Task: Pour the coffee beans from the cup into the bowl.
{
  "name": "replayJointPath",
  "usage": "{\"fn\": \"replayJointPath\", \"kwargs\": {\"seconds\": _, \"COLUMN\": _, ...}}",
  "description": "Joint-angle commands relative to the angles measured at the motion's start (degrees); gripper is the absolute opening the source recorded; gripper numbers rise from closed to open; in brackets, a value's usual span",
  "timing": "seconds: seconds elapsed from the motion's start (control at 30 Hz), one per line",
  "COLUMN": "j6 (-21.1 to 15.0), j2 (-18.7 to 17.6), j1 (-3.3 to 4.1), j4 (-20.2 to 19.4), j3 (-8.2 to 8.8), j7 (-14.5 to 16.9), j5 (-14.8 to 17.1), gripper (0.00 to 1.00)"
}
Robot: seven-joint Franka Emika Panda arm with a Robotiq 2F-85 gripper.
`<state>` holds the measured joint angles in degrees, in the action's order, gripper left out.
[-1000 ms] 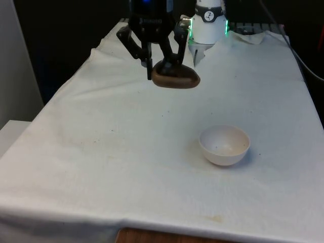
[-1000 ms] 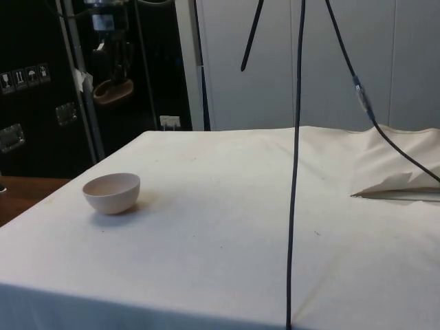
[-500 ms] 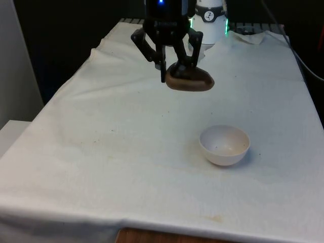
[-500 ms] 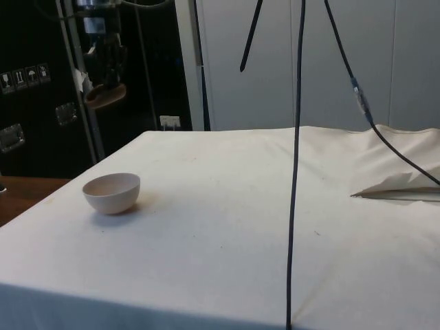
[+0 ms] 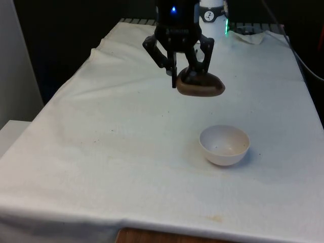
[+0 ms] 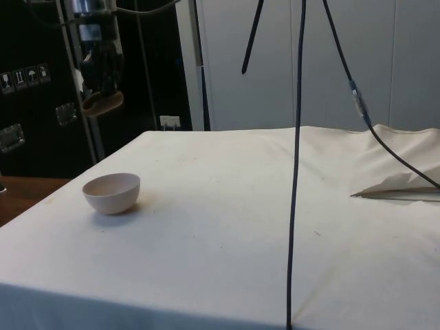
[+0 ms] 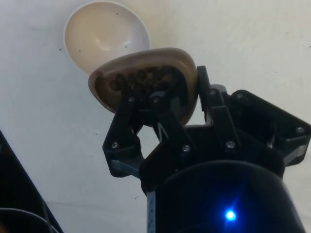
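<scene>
My gripper [image 5: 186, 78] is shut on the rim of a shallow brown cup [image 5: 200, 86] and holds it in the air, above the table and behind the white bowl [image 5: 224, 145] in the front view. In the side view the cup [image 6: 102, 102] hangs well above the bowl [image 6: 111, 192], tilted a little. The wrist view shows dark coffee beans [image 7: 141, 80] lying inside the cup [image 7: 146, 80], with the empty bowl [image 7: 104, 34] on the cloth just beyond its rim.
The white cloth [image 5: 126, 136] covers the table. A black cable [image 6: 295, 165] hangs down across the side view. Crumpled cloth [image 6: 395, 172] lies at the side view's right.
The gripper has carried the cup towards the front view's right and lower, closer to the bowl. The bowl has not moved.
</scene>
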<state>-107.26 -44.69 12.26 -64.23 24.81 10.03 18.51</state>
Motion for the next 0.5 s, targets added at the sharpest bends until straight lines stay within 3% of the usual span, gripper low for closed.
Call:
{"fn": "replayJointPath", "kwargs": {"seconds": 0.0, "j6": 0.00, "j2": 0.00, "j1": 0.00, "j4": 0.00, "j3": -0.17, "j7": -0.11, "j5": -0.23, "gripper": 0.01}}
{"fn": "replayJointPath", "kwargs": {"seconds": 0.03, "j6": -1.78, "j2": 1.66, "j1": 0.97, "j4": -2.64, "j3": 0.23, "j7": -0.17, "j5": -0.69, "gripper": 0.01}}
{"fn": "replayJointPath", "kwargs": {"seconds": 0.27, "j6": -1.78, "j2": 1.55, "j1": 0.97, "j4": -2.58, "j3": -1.78, "j7": -1.95, "j5": -3.67, "gripper": 0.01}}
{"fn": "replayJointPath", "kwargs": {"seconds": 0.3, "j6": 0.00, "j2": 0.00, "j1": 0.06, "j4": -0.06, "j3": -2.23, "j7": -1.78, "j5": -3.21, "gripper": 0.01}}
{"fn": "replayJointPath", "kwargs": {"seconds": 0.33, "j6": -1.83, "j2": 1.55, "j1": 0.97, "j4": -2.58, "j3": -2.06, "j7": -2.18, "j5": -4.07, "gripper": 0.01}}
{"fn": "replayJointPath", "kwargs": {"seconds": 0.47, "j6": -2.12, "j2": 1.38, "j1": 0.74, "j4": -2.64, "j3": -3.38, "j7": -3.21, "j5": -6.07, "gripper": 0.01}}
